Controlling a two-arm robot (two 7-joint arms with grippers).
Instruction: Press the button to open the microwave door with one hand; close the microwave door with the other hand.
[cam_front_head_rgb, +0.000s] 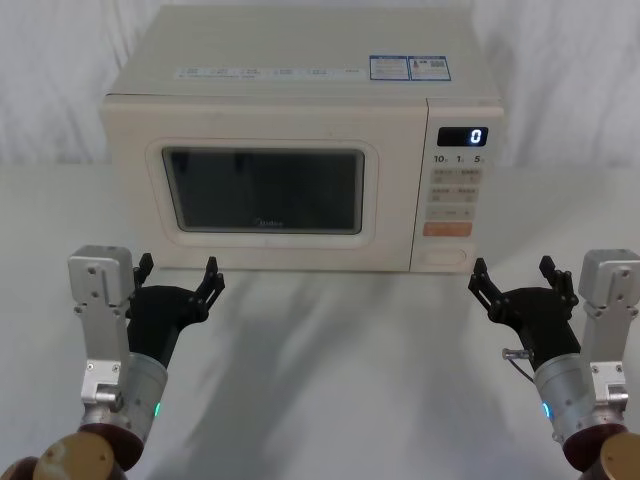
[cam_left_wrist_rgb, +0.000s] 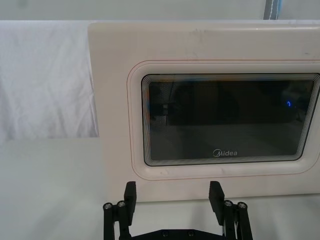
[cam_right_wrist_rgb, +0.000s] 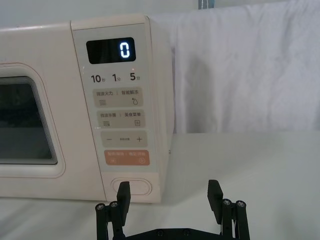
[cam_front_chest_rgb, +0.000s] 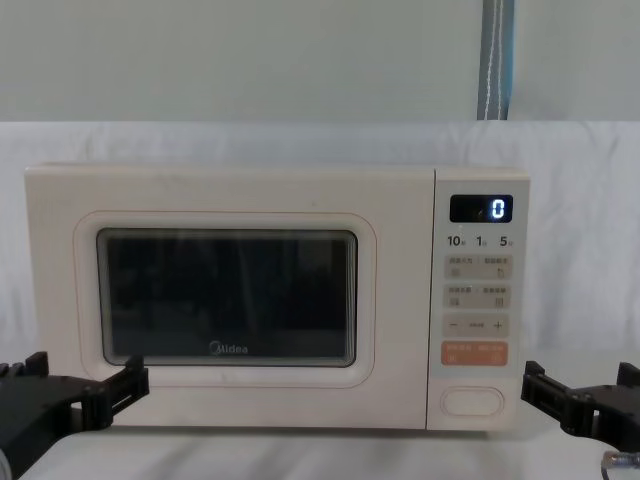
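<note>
Nearest the head camera, the left hand hovers over the white table in front of the lower left part of the microwave, its black prongs spread apart and holding nothing. The left wrist view shows the same hand pointing at the bottom edge of the microwave door, where the "Midea" logo under the dark window reads clearly. That door sits flush with the cream body, shut.

To its right comes the control panel: a lit display showing 0, small beige keys, an orange key, and at the bottom the button. The right wrist view shows the button close up, partly behind one prong. The right hand hangs near the microwave's lower right corner, prongs likewise apart and empty, touching nothing. In the chest view both hands enter at the lower corners.
</note>
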